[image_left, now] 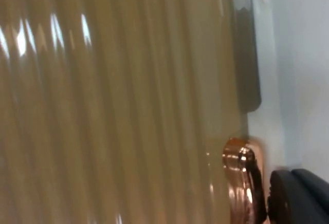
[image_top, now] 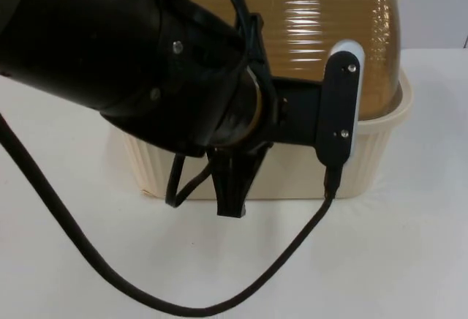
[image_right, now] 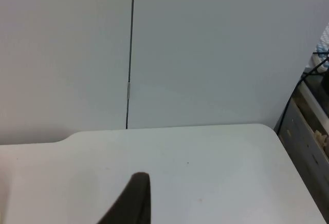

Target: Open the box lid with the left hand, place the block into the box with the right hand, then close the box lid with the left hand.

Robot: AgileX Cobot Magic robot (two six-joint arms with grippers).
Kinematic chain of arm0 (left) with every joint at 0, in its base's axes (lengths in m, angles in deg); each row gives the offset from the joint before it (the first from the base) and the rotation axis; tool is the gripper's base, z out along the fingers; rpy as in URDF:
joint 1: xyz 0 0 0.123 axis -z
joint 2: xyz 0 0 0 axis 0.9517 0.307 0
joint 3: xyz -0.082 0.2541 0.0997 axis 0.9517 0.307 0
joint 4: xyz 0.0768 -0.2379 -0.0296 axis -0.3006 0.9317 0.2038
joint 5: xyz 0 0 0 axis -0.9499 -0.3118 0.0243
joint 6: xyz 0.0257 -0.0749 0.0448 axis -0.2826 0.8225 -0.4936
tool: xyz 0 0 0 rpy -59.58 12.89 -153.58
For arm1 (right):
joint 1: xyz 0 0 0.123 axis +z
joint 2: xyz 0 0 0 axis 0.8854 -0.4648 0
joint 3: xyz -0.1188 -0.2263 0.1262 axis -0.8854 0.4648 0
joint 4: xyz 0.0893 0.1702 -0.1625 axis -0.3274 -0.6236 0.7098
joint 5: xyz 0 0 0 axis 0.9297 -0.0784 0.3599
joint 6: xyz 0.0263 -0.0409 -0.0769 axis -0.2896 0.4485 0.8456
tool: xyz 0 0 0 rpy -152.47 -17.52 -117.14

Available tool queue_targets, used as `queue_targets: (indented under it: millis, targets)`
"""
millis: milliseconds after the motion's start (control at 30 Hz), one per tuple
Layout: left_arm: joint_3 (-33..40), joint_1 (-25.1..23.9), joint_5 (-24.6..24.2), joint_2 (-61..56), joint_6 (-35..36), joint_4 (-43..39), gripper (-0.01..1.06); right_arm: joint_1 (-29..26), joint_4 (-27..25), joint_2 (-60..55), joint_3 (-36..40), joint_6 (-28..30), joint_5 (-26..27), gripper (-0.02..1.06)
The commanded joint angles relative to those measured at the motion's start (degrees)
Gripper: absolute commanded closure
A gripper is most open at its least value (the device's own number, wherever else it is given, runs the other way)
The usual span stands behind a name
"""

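white tabletop [image_top: 66,260] carries the cream ribbed plastic box [image_top: 292,176]; left pincer [image_top: 235,187], at six o'clock of its amber translucent lid [image_top: 322,26], grip unclear; right pincer [image_right: 134,203] waits

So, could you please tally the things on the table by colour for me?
Cream: 1, the box.
Amber, see-through: 1, the ribbed lid on the box.
Total: 2.
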Motion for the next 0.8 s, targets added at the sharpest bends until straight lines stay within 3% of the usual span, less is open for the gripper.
queue_targets:
  millis: [0, 600, 700, 767]
  targets:
    - [-0.26, -0.26, 0.22, -0.58, 0.47, -0.54, 1.05, 0.24, -0.16, 0.35, -0.22, -0.25, -0.16, -0.01]
    - [-5.93, -0.26, -0.45, -0.92, -0.42, -0.81, 1.05, 0.24, -0.44, 0.35, -0.22, -0.25, -0.28, -0.01]
    - [-7.30, -0.26, 0.08, -0.92, -2.13, -0.22, 1.05, 0.24, -0.44, 0.35, -0.22, -0.25, -0.28, -0.01]
    - [-8.56, -0.40, 1.43, -0.92, -6.82, 4.27, 1.05, 0.24, -0.44, 0.35, -0.22, -0.25, -0.28, -0.01]
